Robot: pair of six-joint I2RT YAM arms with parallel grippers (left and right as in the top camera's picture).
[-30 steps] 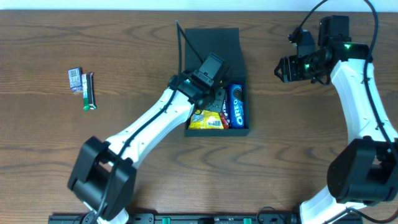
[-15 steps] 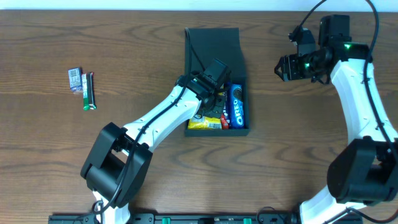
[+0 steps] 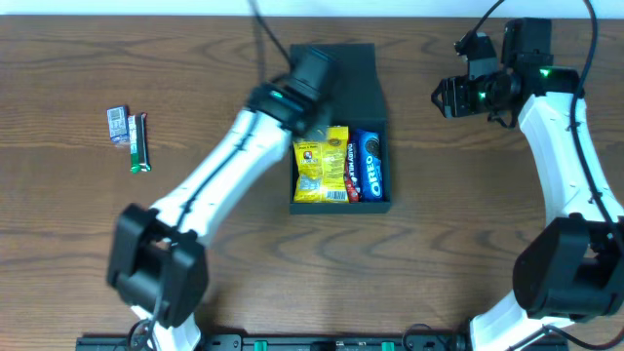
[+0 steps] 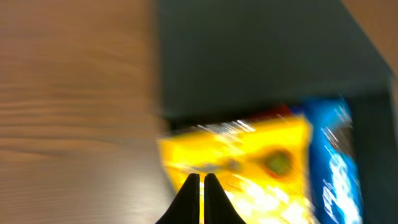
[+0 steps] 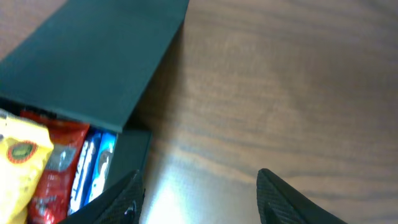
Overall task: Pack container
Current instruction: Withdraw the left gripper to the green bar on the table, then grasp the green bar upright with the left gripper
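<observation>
**Container open at mid-counter; loose stock lies well to its left.**

I log the container [image 3: 336, 68] on the counter [image 3: 78, 244], its flap lid folded back on the far side. It holds a yellow packet [image 3: 324, 166], a red packet [image 5: 59, 155] mostly beneath that, and a blue Oreo pack [image 3: 370, 166] along the right wall. The left pincer [image 4: 201, 180] hangs above the yellow packet, its fingers pressed together on nothing, and that view is blurred. The right pincer [image 5: 199, 199] is spread wide and empty, off the container's right side and apart from it. A small silver packet [image 3: 117, 125] and a green bar [image 3: 139, 143] lie just beside each other, well left of the container. The bar's long axis runs far-to-near. In my judgement the left arm is nearer, and its pincer must travel left and close across the bar's width.
</observation>
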